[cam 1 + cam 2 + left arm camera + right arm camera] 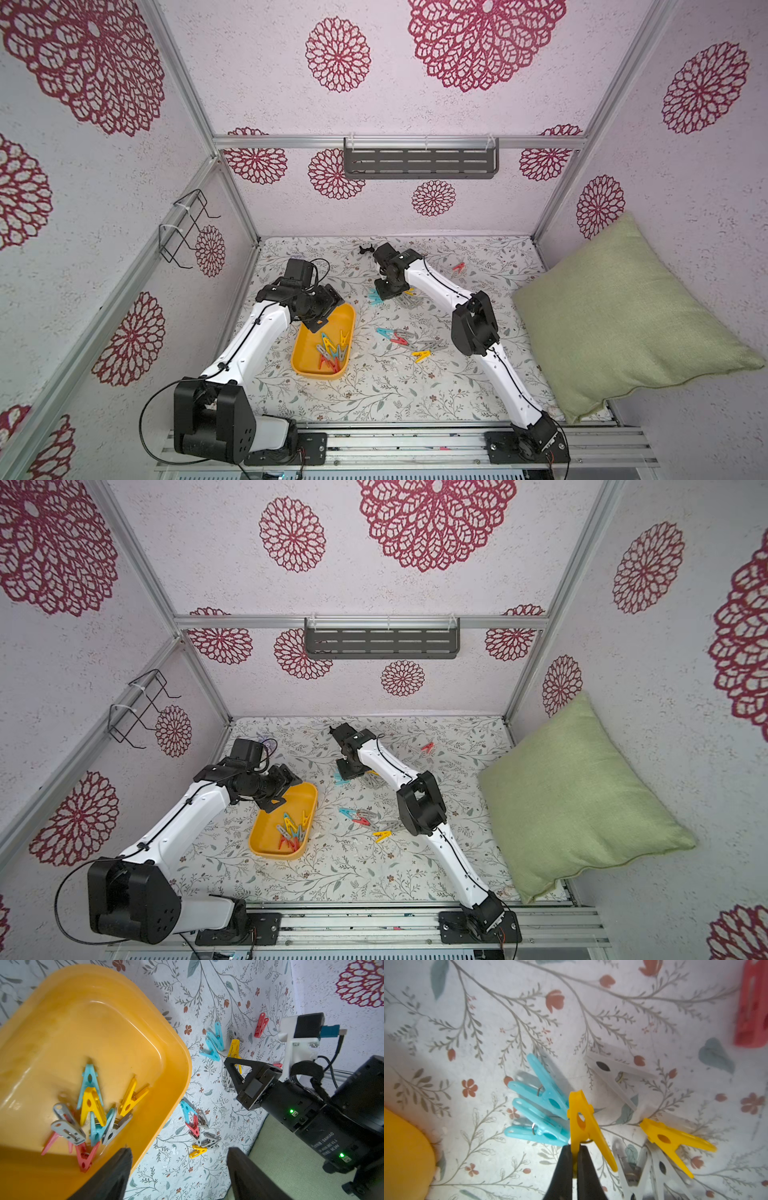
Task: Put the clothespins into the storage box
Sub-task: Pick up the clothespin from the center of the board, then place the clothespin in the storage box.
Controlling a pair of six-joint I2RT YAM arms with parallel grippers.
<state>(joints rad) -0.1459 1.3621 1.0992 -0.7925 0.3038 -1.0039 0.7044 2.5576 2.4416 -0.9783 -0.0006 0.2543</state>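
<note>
The storage box (305, 359), a shallow yellow tray, lies at the middle left and holds several clothespins (91, 1109) in red, yellow, teal and grey. My left gripper (178, 1159) hangs open over the box's far end, nothing between its fingers (116, 1167). My right gripper (574, 1149) is shut on one leg of a yellow clothespin (581, 1118), close above the cloth beside two teal clothespins (542, 1103). Grey and yellow ones (672, 1140) lie right by it. More loose clothespins (405, 340) sit mid-table, and a red one (458, 268) lies further back.
A green pillow (623, 316) leans against the right wall over the table's right edge. A small black clip (365, 250) lies at the back near the right wrist. A grey slotted shelf (419, 160) and a wire rack (187, 228) hang on the walls.
</note>
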